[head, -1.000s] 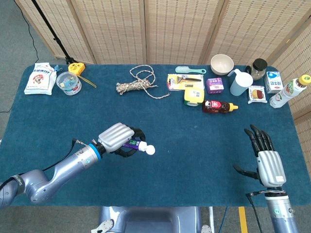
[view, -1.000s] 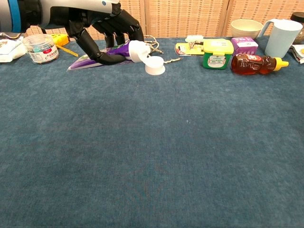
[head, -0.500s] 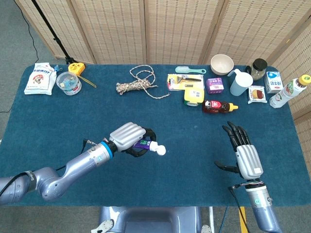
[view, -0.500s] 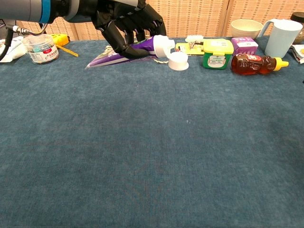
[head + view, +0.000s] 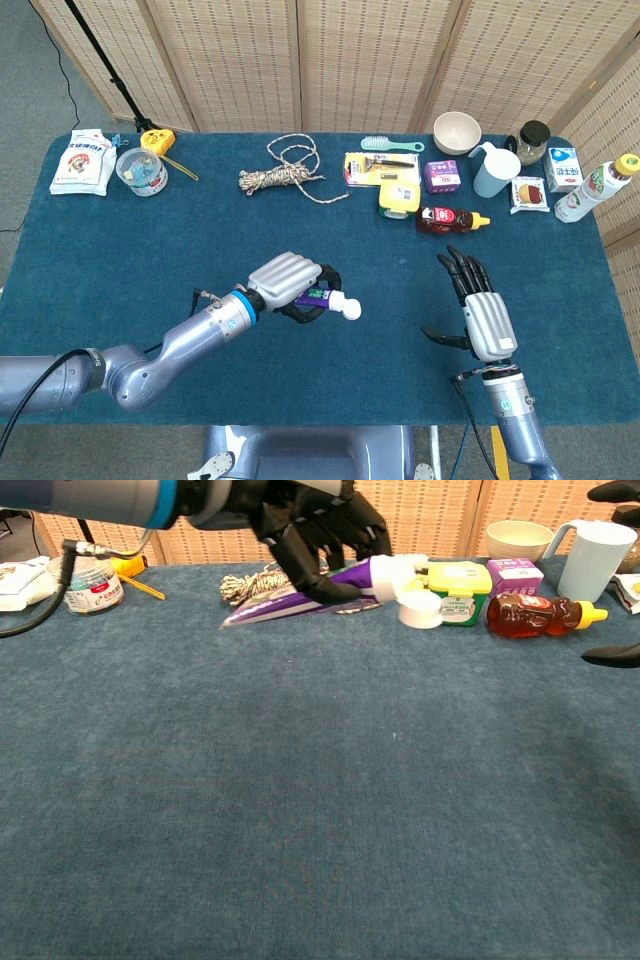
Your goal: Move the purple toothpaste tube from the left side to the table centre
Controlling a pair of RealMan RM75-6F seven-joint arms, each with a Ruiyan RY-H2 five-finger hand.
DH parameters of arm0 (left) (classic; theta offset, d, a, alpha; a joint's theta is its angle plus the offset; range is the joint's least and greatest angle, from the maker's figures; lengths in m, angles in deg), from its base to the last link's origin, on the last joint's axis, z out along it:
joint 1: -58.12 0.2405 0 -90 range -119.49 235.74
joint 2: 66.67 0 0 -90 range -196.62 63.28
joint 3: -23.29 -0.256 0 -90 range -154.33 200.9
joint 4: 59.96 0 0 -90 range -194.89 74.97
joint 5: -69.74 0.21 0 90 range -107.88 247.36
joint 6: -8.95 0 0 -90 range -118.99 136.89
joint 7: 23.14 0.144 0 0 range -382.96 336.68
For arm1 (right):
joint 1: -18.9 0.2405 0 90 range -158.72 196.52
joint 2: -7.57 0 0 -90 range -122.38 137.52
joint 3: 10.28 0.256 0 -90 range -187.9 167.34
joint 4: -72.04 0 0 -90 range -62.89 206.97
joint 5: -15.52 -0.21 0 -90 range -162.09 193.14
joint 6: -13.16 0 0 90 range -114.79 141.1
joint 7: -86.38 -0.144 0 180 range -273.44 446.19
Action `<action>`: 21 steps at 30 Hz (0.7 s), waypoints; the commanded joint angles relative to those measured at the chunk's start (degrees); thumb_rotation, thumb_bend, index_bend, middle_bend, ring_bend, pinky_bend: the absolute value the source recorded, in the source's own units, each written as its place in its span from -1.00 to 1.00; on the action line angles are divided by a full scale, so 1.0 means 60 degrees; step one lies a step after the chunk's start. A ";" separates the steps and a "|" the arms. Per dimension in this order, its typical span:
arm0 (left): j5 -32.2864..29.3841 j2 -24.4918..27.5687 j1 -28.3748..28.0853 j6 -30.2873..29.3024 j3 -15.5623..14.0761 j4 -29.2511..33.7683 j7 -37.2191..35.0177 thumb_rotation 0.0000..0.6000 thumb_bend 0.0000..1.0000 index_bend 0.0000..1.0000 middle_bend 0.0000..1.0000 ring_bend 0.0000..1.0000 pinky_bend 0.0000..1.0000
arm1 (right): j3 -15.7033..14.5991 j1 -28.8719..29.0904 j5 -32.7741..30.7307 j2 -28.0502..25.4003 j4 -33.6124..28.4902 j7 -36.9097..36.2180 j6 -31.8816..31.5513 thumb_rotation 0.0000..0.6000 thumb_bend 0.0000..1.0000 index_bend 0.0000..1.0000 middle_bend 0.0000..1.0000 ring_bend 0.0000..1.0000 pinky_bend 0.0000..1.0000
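My left hand [image 5: 287, 281] [image 5: 318, 530] grips the purple toothpaste tube [image 5: 314, 298] [image 5: 300, 597] and carries it above the blue table [image 5: 130, 240], a little left of the middle. The tube's white cap [image 5: 349, 311] [image 5: 421, 609] hangs open at its right end, and its flat tail points left in the chest view. My right hand [image 5: 477, 310] hovers open over the right half of the table, fingers spread and pointing away from me; the chest view shows only dark fingertips [image 5: 612, 654] at its right edge.
Along the far edge lie a rope coil [image 5: 285, 170], a yellow-green box [image 5: 398, 196], a purple box [image 5: 442, 176], a honey bottle [image 5: 450, 219], a bowl [image 5: 457, 131] and a white jug [image 5: 494, 170]. A plastic tub [image 5: 141, 170] and a snack bag [image 5: 84, 163] sit far left.
My left hand has carried the tube rightward toward the table's middle. My right hand has moved forward and left over the table.
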 commanded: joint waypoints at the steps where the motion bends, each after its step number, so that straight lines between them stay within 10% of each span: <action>1: -0.0628 -0.0305 -0.0453 -0.0237 0.0001 -0.0100 0.0256 1.00 0.57 -0.07 -0.25 -0.14 -0.07 | 0.0050 0.0111 -0.0098 0.0210 0.0059 0.0064 0.0015 1.00 -1.00 -1.00 -1.00 -1.00 -1.00; 21: -0.2036 -0.1181 -0.1477 -0.0745 -0.0104 -0.0613 0.0662 1.00 0.57 -0.06 -0.25 -0.12 -0.05 | 0.0307 0.0547 -0.0556 0.0944 0.0040 0.0202 0.0072 1.00 -1.00 -1.00 -1.00 -1.00 -1.00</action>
